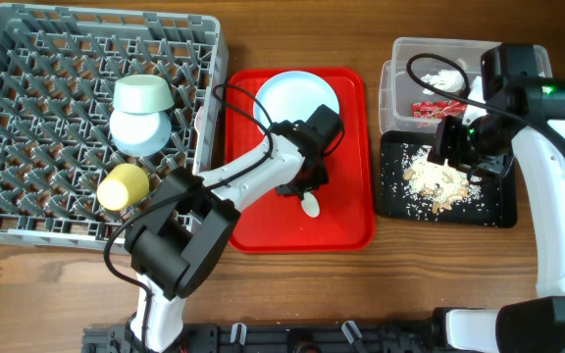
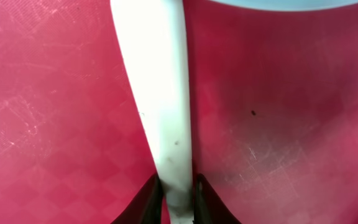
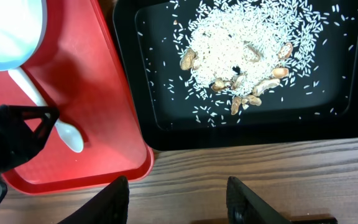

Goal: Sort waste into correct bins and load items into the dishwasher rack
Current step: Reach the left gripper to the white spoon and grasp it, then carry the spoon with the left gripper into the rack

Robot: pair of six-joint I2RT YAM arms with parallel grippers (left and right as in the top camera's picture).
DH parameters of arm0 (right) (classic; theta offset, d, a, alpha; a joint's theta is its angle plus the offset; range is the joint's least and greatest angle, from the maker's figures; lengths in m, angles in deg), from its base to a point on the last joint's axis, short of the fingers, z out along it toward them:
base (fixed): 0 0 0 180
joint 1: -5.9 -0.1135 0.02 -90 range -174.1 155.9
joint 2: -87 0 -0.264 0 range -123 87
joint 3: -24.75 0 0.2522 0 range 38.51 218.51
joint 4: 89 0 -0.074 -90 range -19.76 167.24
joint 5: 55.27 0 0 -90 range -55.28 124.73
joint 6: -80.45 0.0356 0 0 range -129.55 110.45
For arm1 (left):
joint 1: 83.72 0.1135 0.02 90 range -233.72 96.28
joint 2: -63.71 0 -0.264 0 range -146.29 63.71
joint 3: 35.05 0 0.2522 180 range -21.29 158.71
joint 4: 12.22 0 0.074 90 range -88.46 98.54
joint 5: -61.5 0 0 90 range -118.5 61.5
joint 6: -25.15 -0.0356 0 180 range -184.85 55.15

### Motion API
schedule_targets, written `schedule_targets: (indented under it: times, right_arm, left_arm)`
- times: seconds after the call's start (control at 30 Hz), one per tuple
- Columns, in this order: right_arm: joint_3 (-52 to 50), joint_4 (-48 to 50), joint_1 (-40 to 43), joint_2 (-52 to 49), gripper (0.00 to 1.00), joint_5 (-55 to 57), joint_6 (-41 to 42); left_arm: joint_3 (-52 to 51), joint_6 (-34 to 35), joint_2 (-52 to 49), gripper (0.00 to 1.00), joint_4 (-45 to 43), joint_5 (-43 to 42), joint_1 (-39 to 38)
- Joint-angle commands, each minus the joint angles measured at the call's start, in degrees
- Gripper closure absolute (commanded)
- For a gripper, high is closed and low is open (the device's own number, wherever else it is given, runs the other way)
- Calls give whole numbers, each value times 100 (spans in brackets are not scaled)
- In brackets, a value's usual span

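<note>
My left gripper (image 1: 303, 182) is shut on the handle of the white spoon (image 2: 157, 93), whose bowl (image 1: 311, 204) lies on the red serving tray (image 1: 351, 196) just below the pale-blue plate (image 1: 297, 98). In the left wrist view the jaws (image 2: 178, 199) pinch the handle low over the tray. My right gripper (image 3: 179, 199) is open and empty. In the overhead view it (image 1: 456, 145) hangs over the black tray (image 1: 498, 201), which holds the rice crumbs (image 1: 439, 178). The clear tub (image 1: 405, 49) holds the tissue (image 1: 446, 78) and red wrapper (image 1: 430, 110). No fork shows.
The grey rack (image 1: 27, 196) at the left holds two pale bowls (image 1: 143, 95) (image 1: 137, 132) and the yellow cup (image 1: 123, 186). Some peanuts lie among the crumbs (image 3: 241, 50). The right wrist view shows the spoon (image 3: 70, 134) and plate (image 3: 5, 31) on the red tray.
</note>
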Motion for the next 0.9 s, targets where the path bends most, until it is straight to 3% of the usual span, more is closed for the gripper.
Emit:
schedule_targets:
  times: [0.0, 0.2, 0.6, 0.87]
  right_arm:
    - [122, 4, 2, 118, 49, 31, -61]
    - [122, -9, 2, 118, 49, 31, -85]
    - [122, -15, 2, 118, 49, 31, -138]
    - [122, -17, 2, 118, 49, 31, -160]
  left_arm:
    - [0, -33, -221, 87, 31, 151, -37]
    - [9, -33, -164, 96, 249, 170, 103]
    - [17, -367, 774, 96, 769, 479, 535]
    - [28, -2026, 2232, 96, 894, 763, 1145]
